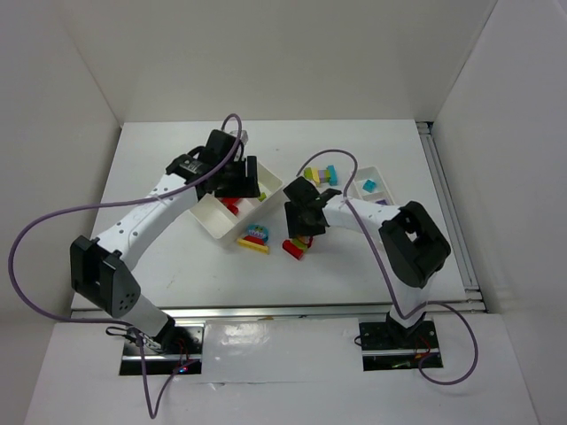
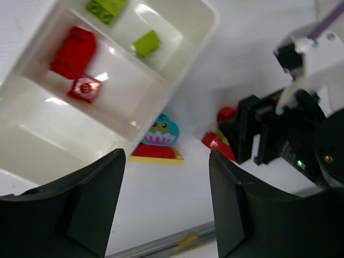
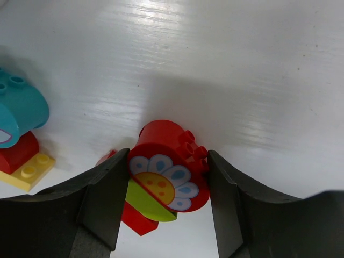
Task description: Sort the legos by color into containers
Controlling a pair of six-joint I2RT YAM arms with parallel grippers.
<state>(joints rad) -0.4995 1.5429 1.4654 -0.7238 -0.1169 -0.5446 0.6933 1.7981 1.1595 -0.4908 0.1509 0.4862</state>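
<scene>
the left gripper (image 2: pixel 166 177) hangs with fingers spread and empty over the white three-compartment tray (image 2: pixel 43 134). red bricks (image 2: pixel 75 51) lie in its middle compartment and lime green bricks (image 2: pixel 146 43) in the next. just beside the tray stands a cyan, red and yellow stack (image 2: pixel 160 134). further right, the right gripper (image 3: pixel 167 156) pinches a red flower brick (image 3: pixel 164 185) on the table (image 3: pixel 242 64).

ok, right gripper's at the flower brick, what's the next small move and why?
Probably a short, straight lift. The right gripper has its fingers against both sides of the red flower brick, which lies on the table with a lime piece and a second red piece against it. Lifting would show what comes along.
</scene>
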